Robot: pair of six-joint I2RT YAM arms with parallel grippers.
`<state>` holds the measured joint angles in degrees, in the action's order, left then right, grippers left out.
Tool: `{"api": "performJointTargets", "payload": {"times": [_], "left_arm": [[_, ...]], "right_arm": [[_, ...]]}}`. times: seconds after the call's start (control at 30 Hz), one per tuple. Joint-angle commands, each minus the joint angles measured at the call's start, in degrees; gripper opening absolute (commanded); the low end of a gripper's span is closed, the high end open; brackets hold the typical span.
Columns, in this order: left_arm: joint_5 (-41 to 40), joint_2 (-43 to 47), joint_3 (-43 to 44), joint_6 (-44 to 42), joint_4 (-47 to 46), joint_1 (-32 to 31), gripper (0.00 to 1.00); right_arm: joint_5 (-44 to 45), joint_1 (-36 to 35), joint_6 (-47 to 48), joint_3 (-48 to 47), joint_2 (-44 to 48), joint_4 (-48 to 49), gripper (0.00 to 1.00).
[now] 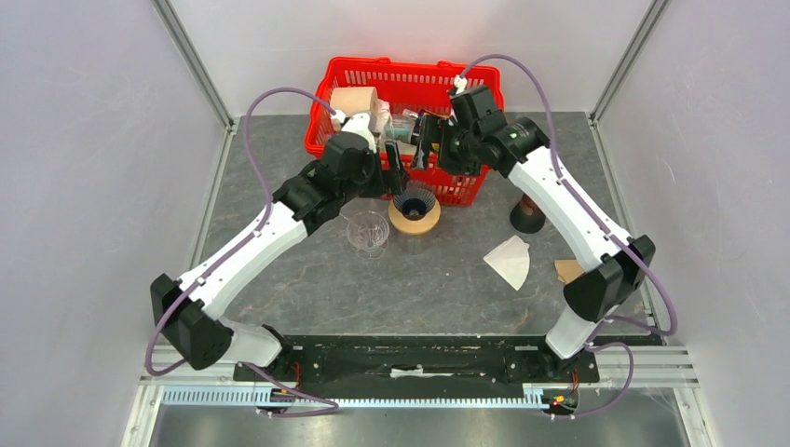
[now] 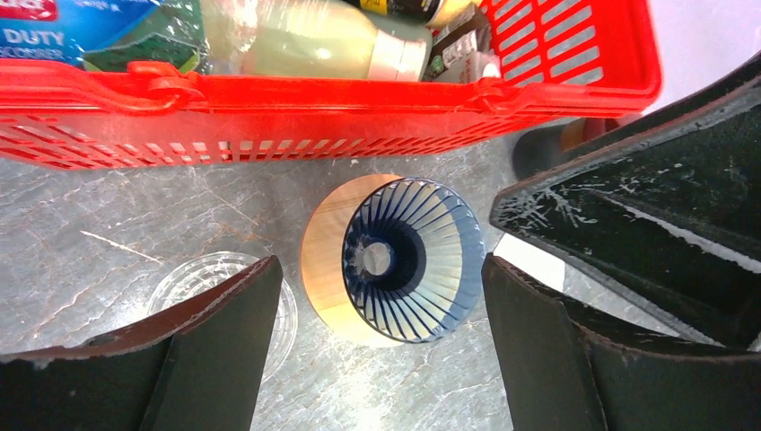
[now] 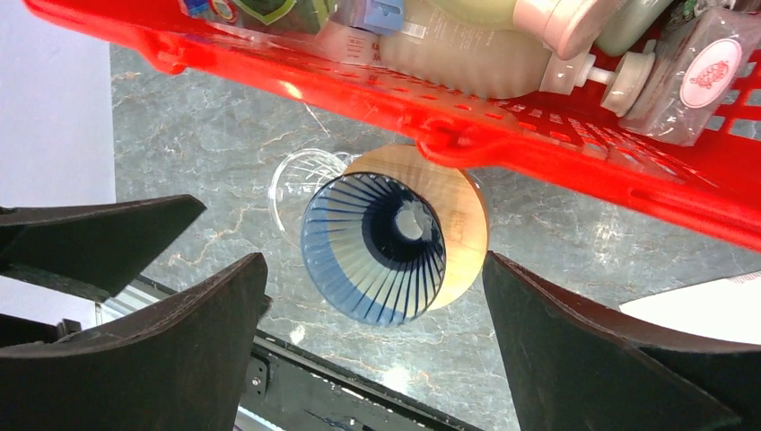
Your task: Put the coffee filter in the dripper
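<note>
The dripper (image 1: 415, 205), a blue ribbed cone on a round wooden base, stands upright and empty just in front of the red basket. The white paper coffee filter (image 1: 510, 260) lies flat on the table to its right, apart from both grippers. My left gripper (image 1: 396, 173) and right gripper (image 1: 426, 140) hover close together above the dripper, both open and empty. In the left wrist view the dripper (image 2: 404, 260) sits between my open fingers (image 2: 224, 341), with a sliver of filter (image 2: 531, 262) beyond. In the right wrist view the dripper (image 3: 377, 247) lies between my fingers (image 3: 574, 350).
A red basket (image 1: 410, 63) full of bottles and packets stands behind the dripper. A clear glass vessel (image 1: 365, 231) sits left of the dripper. A dark brown cone (image 1: 527, 216) and a cardboard scrap (image 1: 566, 271) lie to the right.
</note>
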<state>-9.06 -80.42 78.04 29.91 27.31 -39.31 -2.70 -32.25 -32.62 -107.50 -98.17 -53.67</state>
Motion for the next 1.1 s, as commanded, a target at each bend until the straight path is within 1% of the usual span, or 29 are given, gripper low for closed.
{"api": "performJointTargets", "payload": {"times": [0.0,0.17,0.33,0.43,0.6,0.7,0.8,0.9,1.0,1.07], "left_arm": [[-2.6,5.9,-0.9,-1.7,-1.9,-0.2,0.89],[-4.2,11.4,-4.4,-1.6,-3.1,-0.2,0.9],[-6.4,16.9,-8.8,-1.3,-3.3,-0.2,0.9],[-7.3,20.8,-13.0,-1.3,-4.3,-0.2,0.91],[-11.9,27.5,-20.5,-0.1,-6.0,-0.2,0.91],[-13.9,30.6,-24.7,0.8,-6.5,-0.2,0.91],[-14.9,33.3,-27.9,1.6,-5.9,-0.2,0.91],[-16.3,36.3,-31.4,1.8,-6.8,-0.2,0.91],[-18.1,38.2,-33.9,0.9,-7.2,-0.2,0.92],[-19.2,38.7,-34.3,0.8,-6.3,-0.2,0.92]], "right_arm": [[0.9,0.0,1.8,1.5,4.9,1.3,0.97],[1.6,0.0,2.3,3.9,8.8,1.4,0.97],[7.3,0.0,2.7,7.5,14.4,1.4,0.97],[14.5,0.0,2.2,12.2,19.4,2.3,0.97],[28.4,0.0,-0.2,24.5,29.2,3.5,0.97],[32.4,0.2,-1.6,32.5,34.0,3.5,0.97],[34.6,0.5,-5.2,38.7,37.5,3.3,0.97],[33.6,1.2,-8.0,43.8,38.9,2.3,0.97],[31.7,2.0,-8.4,47.6,38.1,2.4,0.97],[30.2,3.0,-8.9,49.2,35.8,1.9,0.97]]}}
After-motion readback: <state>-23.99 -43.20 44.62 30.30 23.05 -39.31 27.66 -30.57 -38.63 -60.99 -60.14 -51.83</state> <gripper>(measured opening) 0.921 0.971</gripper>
